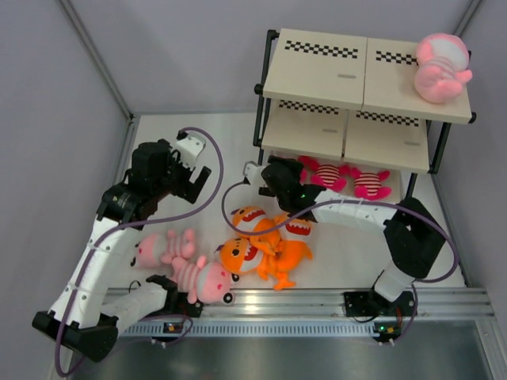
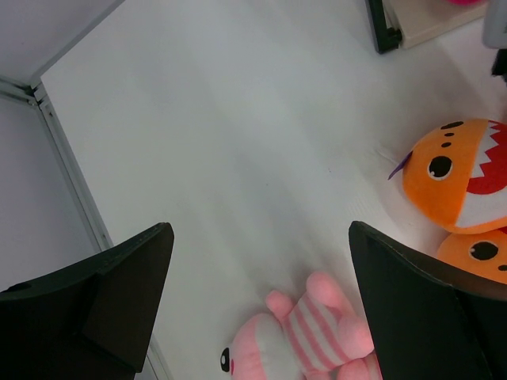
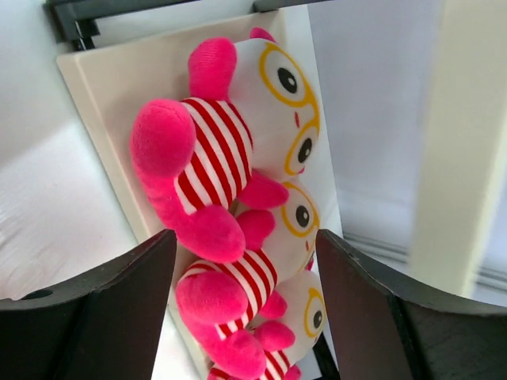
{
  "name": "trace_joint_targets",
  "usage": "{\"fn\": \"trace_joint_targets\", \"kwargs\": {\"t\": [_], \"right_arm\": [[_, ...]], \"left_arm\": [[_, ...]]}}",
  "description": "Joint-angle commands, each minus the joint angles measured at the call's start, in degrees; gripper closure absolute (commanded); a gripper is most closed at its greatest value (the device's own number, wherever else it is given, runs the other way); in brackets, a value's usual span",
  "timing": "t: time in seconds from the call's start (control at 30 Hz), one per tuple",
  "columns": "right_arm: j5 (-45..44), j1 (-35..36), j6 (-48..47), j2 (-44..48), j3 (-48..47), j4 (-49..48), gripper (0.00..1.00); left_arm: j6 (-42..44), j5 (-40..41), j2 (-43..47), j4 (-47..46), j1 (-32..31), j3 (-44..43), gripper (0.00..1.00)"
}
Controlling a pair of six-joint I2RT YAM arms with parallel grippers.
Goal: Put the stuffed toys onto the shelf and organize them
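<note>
The shelf [image 1: 360, 79] stands at the back right. One pale pink doll [image 1: 440, 67] lies on its top board. Magenta creatures [image 1: 325, 174] lie on the bottom board; the right wrist view shows three of them [image 3: 230, 134] in a row. My right gripper [image 1: 295, 184] is open and empty just in front of them, its jaws either side of the middle one [image 3: 245, 269]. Orange sharks [image 1: 261, 241] are piled mid-table. Two pink dolls [image 1: 170, 249] lie front left. My left gripper [image 1: 190, 188] is open and empty above the table, with one doll [image 2: 309, 340] below it.
The shelf's black front-left leg [image 1: 260, 119] stands right behind the right gripper; its foot shows in the left wrist view [image 2: 388, 28]. An orange shark [image 2: 455, 174] lies right of the left gripper. A grey wall with a metal rail [image 2: 63, 166] bounds the table's left side.
</note>
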State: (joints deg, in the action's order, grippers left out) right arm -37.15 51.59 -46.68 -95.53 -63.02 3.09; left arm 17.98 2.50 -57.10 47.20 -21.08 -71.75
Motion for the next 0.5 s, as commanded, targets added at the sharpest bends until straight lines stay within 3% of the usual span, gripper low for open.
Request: {"fn": "trace_joint_targets", "kwargs": {"t": [0.0, 0.1, 0.2, 0.27, 0.47], "right_arm": [[2.5, 1.8, 6.4, 6.0, -2.0, 6.1, 0.29], [1.6, 3.9, 9.1, 11.0, -0.5, 11.0, 0.29], [0.3, 8.8, 18.0, 17.8, -0.3, 19.6, 0.27], [2.9, 10.0, 30.5, 23.0, -1.8, 28.1, 0.25], [11.7, 10.4, 70.4, 36.5, 6.1, 34.5, 0.23]], "left_arm": [[0.6, -1.1, 1.6, -1.7, 0.3, -0.1, 0.01], [1.6, -0.8, 1.8, -1.7, 0.3, -0.5, 0.01], [2.3, 0.1, 2.4, -1.6, 0.3, -0.2, 0.01], [2.1, 0.4, 3.3, -1.6, 0.3, 1.3, 0.01], [3.0, 0.7, 6.9, -1.6, 0.9, 9.3, 0.02]]}}
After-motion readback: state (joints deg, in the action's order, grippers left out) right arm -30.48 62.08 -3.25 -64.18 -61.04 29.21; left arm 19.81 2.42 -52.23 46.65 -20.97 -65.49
